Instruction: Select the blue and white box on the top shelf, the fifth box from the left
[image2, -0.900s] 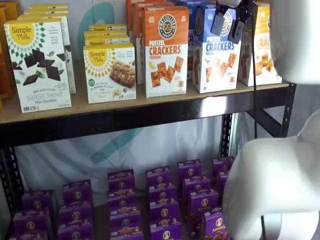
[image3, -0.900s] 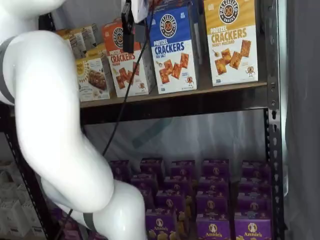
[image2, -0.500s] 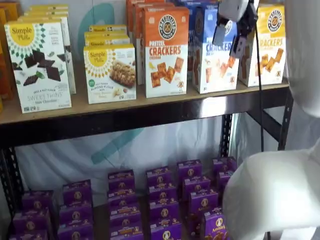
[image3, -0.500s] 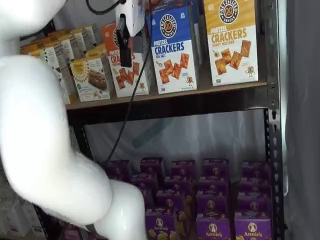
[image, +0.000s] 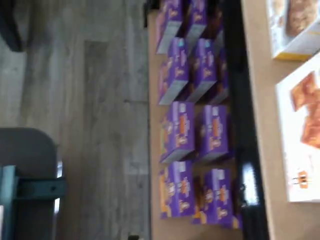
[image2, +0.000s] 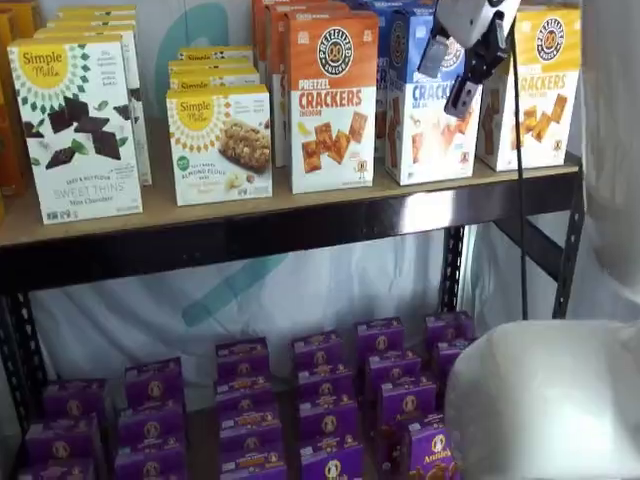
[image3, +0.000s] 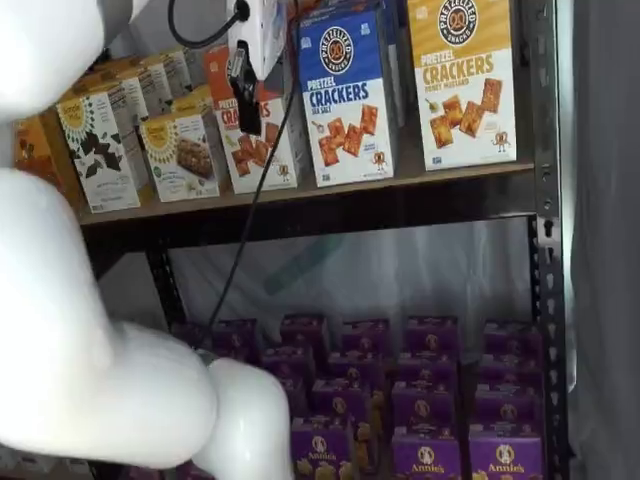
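Observation:
The blue and white box (image2: 428, 135) stands on the top shelf (image2: 250, 212) between an orange-topped cracker carton (image2: 332, 100) and a yellow-topped one (image2: 540, 90). It shows in both shelf views (image3: 346, 95). My gripper (image2: 448, 76) hangs in front of the box's upper half, its two black fingers (image2: 464, 94) apart with the box's blue face showing between them. It holds nothing. In a shelf view it shows side-on (image3: 246, 92), in front of the orange-topped carton. The wrist view shows the shelf's board (image: 260, 100) and a white carton face with orange crackers (image: 302, 130).
Simple Mills boxes (image2: 78, 130) fill the shelf's left part. Small purple boxes (image2: 325, 400) stand in rows on the lower level and show in the wrist view (image: 190, 130). The white arm (image3: 90, 330) fills the left of a shelf view. A black cable (image3: 250, 220) hangs from the gripper.
The gripper has sunk a little and shifted slightly left in front of the blue and white box. The arm's elbow has swung aside, uncovering more boxes on the shelf's left.

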